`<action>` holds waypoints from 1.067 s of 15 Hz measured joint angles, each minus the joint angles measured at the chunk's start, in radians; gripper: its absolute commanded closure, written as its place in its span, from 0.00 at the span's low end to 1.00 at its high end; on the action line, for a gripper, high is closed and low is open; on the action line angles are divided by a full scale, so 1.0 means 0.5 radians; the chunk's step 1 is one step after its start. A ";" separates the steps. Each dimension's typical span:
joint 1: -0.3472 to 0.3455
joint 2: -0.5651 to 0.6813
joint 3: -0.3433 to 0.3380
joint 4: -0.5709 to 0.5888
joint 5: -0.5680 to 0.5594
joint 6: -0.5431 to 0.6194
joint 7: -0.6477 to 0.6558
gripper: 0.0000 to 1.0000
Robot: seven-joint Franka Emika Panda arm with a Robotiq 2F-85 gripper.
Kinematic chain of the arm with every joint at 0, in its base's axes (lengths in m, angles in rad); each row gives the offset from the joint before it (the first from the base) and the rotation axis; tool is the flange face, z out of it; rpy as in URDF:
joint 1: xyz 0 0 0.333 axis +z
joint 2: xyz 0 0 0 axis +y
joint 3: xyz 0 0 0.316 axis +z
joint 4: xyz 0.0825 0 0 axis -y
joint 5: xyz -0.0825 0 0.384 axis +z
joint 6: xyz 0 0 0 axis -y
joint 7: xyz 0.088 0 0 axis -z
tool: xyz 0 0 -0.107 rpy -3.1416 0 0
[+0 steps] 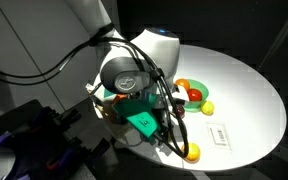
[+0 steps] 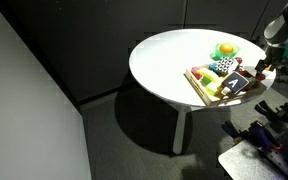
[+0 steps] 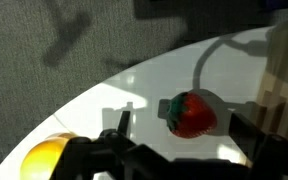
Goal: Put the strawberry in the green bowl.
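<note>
The strawberry (image 3: 192, 113), small and bright red with a green cap, lies on the white table near its edge in the wrist view. My gripper (image 3: 184, 122) is open, with one finger on each side of the strawberry and a gap to both. In both exterior views the gripper (image 1: 172, 138) (image 2: 259, 72) hangs low over the table rim and in the first it hides the strawberry. The green bowl (image 1: 180, 86) (image 2: 217, 46) stands further in on the table and holds a larger red fruit and an orange one.
A yellow lemon (image 1: 208, 107) lies beside the bowl. Another yellow fruit (image 1: 192, 152) (image 3: 44, 158) lies near the table edge by the gripper. A wooden tray of toys (image 2: 206, 82) and a white card (image 1: 220, 133) are on the round table (image 2: 164, 55).
</note>
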 measured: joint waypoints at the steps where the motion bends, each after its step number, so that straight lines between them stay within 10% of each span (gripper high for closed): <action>1: 0.001 0.009 0.004 0.006 -0.009 0.000 0.009 0.00; 6: 0.002 0.058 0.011 0.038 -0.037 0.000 0.024 0.00; 7: 0.002 0.068 0.011 0.044 -0.037 0.000 0.024 0.25; 14: 0.002 0.124 0.011 0.089 -0.038 0.000 0.062 0.75; 16: 0.002 0.126 0.011 0.098 -0.038 0.000 0.069 0.75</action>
